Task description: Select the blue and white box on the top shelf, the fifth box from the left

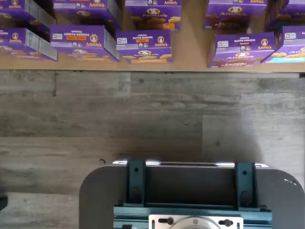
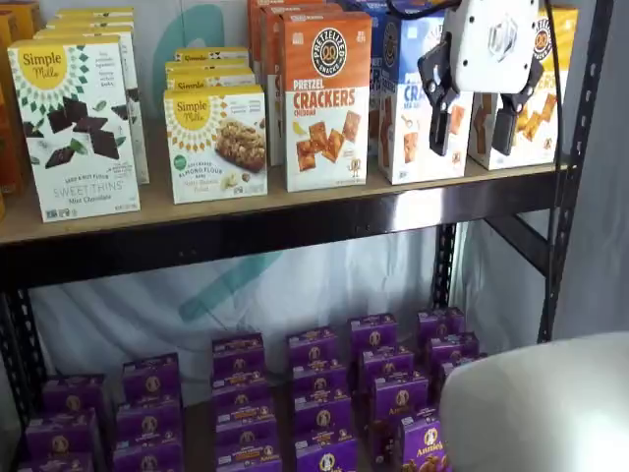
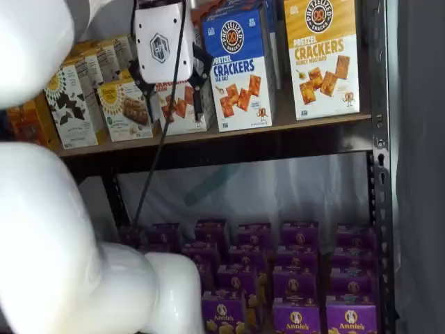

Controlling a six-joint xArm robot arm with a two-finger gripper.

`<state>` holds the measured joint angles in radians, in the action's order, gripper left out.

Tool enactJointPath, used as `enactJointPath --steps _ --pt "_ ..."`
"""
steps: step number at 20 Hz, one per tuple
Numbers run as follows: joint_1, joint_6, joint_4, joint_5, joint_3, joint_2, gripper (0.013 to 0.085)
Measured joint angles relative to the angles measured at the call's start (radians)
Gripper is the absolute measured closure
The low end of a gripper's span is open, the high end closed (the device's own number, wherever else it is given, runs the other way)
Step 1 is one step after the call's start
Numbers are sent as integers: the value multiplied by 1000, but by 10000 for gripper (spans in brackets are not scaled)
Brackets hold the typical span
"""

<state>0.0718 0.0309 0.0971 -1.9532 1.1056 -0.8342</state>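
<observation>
The blue and white box (image 3: pixel 240 69) stands upright on the top shelf (image 3: pixel 229 142), between an orange-and-white cheddar box and a yellow-and-white box. In a shelf view the box (image 2: pixel 405 118) is partly covered by my gripper (image 2: pixel 473 138). The gripper hangs in front of the shelf (image 2: pixel 295 226) at box height, open, with a plain gap between its two black fingers and nothing in them. In a shelf view the gripper (image 3: pixel 174 108) shows just left of the blue box, in front of the cheddar box. The wrist view shows neither the blue box nor the fingers.
The cheddar box (image 2: pixel 324 98) and the yellow-and-white box (image 3: pixel 323 56) flank the target. Simple Mills boxes (image 2: pixel 74 128) fill the shelf's left part. Small purple boxes (image 1: pixel 143 47) cover the lower level. A black upright (image 2: pixel 570 167) stands at the right. A dark mount (image 1: pixel 190 191) sits over grey floor.
</observation>
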Motion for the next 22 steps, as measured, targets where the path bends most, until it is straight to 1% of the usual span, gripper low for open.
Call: enactJointPath --steps 16,19,22 --pt "-1 0 1 12 -2 13 130" --pt "-13 -8 -6 32 -5 9 130" --pt "-29 -17 -21 72 4 12 130"
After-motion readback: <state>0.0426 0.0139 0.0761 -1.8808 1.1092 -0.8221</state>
